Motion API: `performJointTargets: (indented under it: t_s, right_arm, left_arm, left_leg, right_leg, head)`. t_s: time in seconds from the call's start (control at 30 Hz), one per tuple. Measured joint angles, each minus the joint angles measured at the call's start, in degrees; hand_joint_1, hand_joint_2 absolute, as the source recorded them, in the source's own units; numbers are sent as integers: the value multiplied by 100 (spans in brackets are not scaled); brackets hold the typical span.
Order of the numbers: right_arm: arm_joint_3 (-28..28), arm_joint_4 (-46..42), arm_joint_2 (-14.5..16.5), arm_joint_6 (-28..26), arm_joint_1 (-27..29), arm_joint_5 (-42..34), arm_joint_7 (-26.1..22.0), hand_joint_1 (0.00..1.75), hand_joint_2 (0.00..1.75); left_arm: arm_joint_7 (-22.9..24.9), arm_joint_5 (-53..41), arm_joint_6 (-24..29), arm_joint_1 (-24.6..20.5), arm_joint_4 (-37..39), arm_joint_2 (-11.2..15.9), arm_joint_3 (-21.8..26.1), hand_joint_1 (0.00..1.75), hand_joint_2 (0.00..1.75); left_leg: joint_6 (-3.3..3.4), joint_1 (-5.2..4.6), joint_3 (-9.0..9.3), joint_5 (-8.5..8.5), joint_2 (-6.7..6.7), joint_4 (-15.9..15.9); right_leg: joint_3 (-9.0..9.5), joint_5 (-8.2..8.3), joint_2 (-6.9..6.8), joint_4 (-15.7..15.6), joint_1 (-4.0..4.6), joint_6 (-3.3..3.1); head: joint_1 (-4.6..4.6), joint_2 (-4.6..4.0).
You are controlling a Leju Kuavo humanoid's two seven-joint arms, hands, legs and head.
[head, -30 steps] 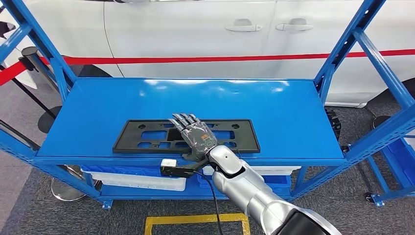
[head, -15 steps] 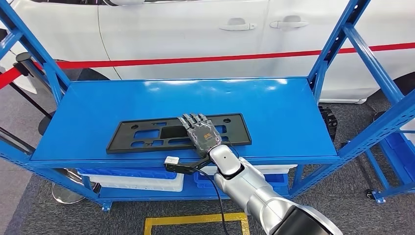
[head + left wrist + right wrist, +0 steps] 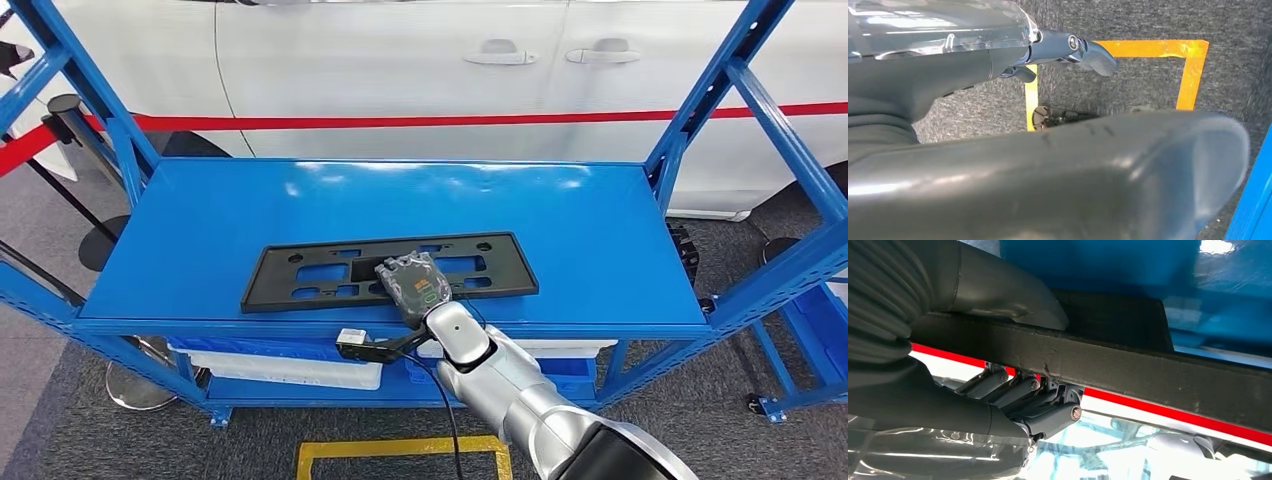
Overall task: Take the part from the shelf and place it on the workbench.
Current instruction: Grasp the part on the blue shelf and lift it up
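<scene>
The black part (image 3: pixel 388 271) is lying flat on the blue shelf (image 3: pixel 600 230) near its front edge — the right hand (image 3: pixel 414 283) is gripping its near edge at the middle, fingers curled over, thumb underneath.

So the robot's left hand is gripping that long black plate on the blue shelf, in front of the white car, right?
Not quite: it is the right hand that grips the long black plate, as the head view shows, with the arm coming in on the robot's right. The right wrist view shows thumb and fingers closed on the plate's edge. The rest holds: it lies on the blue shelf before the white car.
</scene>
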Motion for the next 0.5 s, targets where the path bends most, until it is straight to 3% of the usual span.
performJointTargets:
  t_s: [0.07, 0.13, 0.2, 0.23, 0.33, 0.37, 0.4, 0.43, 0.5]
  right_arm:
    - [2, 0, 15, 3, -5, 26, -10, 162, 175]
    - [2, 0, 31, 4, -6, 41, -26, 161, 175]
    - [2, 2, 49, 9, -10, 43, -53, 161, 175]
    - [2, 3, 59, 13, -14, 41, -77, 161, 175]
    - [-5, 12, 81, 17, -16, 13, -147, 161, 175]
    - [-11, 16, 84, 14, -14, -14, -178, 161, 175]
    - [-25, 19, 85, 5, -13, -64, -232, 161, 175]
    - [-52, 19, 89, -10, -11, -155, -324, 161, 175]
    - [-150, 4, 100, -51, -12, -396, -548, 161, 175]
  left_arm:
    - [-39, 8, -10, -2, 1, -9, 0, 0, 87]
    - [-159, 9, -25, -6, 1, -12, 0, 0, 175]
    - [-346, 2, -21, -12, 0, -3, -1, 0, 175]
    - [-424, -6, 2, -16, -1, 2, -2, 0, 175]
    - [-504, -39, 109, -11, -1, 14, -10, 0, 175]
    - [-504, -40, 131, -2, -1, 19, -13, 0, 175]
    - [-504, -17, 124, 7, -1, 26, -15, 0, 175]
    - [-513, 32, 92, 15, -1, 36, -13, 0, 175]
    - [-548, 157, -17, 22, 0, 61, 13, 0, 175]
  left_leg:
    - [-43, -17, -5, -5, -9, 3]
    - [-106, -24, -7, 1, -9, -13]
    - [-163, -21, -25, -62, 1, 49]
    - [-190, -21, -92, -170, 7, 208]
    - [-264, 0, -573, -682, 17, 1247]
    - [-286, 10, -707, -756, 18, 1521]
    - [-304, 21, -747, -718, 19, 1594]
    - [-319, 36, -679, -574, 21, 1442]
    - [-337, 64, -319, -194, 31, 691]
  right_leg:
    - [235, 145, -2, -504, 31, -51]
    - [242, 141, 0, -568, 40, -76]
    - [272, 171, -6, -625, 5, -125]
    - [289, 186, -13, -656, -14, -155]
    - [296, 194, -21, -673, -17, -199]
    - [295, 192, -20, -669, -16, -200]
    - [296, 187, -17, -662, -18, -197]
    - [301, 178, -11, -650, -23, -188]
    - [303, 137, 3, -600, -28, -143]
  head:
    - [-2, 0]
    - [-3, 0]
    - [-5, 0]
    - [-10, 0]
    - [-22, 0]
    - [-21, 0]
    - [-21, 0]
    - [-21, 0]
    - [-21, 0]
